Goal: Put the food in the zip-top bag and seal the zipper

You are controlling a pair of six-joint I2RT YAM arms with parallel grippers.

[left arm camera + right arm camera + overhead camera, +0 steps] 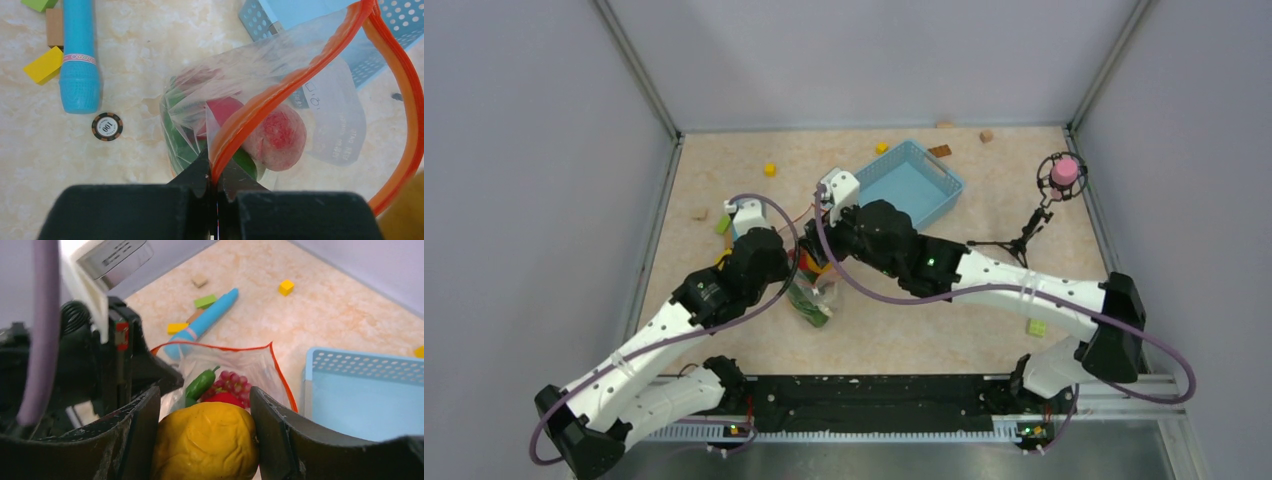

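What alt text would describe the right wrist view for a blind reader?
The right gripper holds a yellow mango near the open clear bag, which contains a green chili and purple grapes. A blue basket lies to its right.

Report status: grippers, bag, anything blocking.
Left gripper shut on the zipper, holding open the zip-top bag. Right gripper shut on yellow mango, near the mouth. Peach, grapes, chili inside; zipper unsealed. Nothing seen across the mouth.

Plain, pale grey-lavender walls [864,60] enclose a beige marbled surface [904,330] on three sides. Metal posts [639,70] stand in the far corners. A dark rail [874,405] lines the near edge. The light is soft and even.
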